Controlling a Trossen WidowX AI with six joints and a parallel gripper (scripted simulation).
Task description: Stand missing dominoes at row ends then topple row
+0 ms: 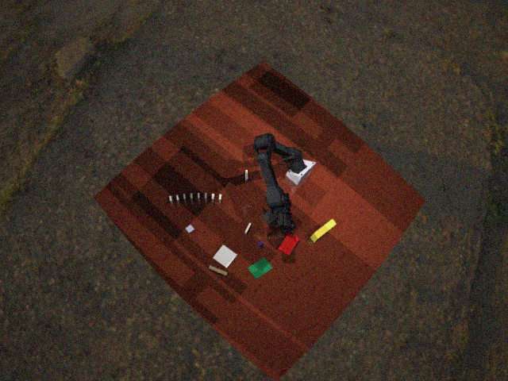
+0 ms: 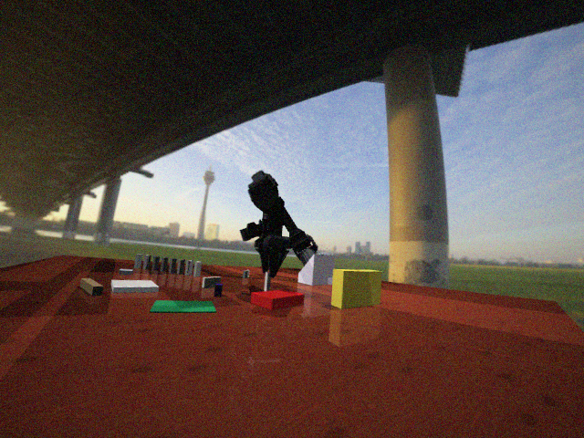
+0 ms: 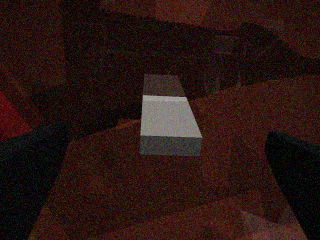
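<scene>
Several pale dominoes stand in a slightly curved row, from one end domino [image 1: 171, 198] to the other end domino [image 1: 220, 197] [image 2: 197, 268]. Apart from the row, a white domino [image 2: 266, 283] [image 3: 167, 117] stands upright beside the red block; the arm hides it in the top view. My gripper [image 2: 267, 273] [image 3: 169, 136] is open and empty, with its fingertips spread wide on either side of this domino, near its top. A second loose domino [image 1: 248, 228] [image 2: 211, 282] lies on its long edge. A third [image 1: 246, 175] [image 2: 245, 274] also lies low, between the row and the arm base.
A red block [image 1: 288, 244] [image 2: 276, 299] is close to the gripper. A yellow block [image 1: 323, 230] [image 2: 356, 288], green mat [image 1: 259, 267] [image 2: 182, 307], small blue piece [image 1: 260, 244] [image 2: 217, 289], white slab [image 1: 225, 255] [image 2: 134, 286], tan bar [image 1: 217, 270] [image 2: 90, 286] and small pale tile [image 1: 189, 228] surround the workspace.
</scene>
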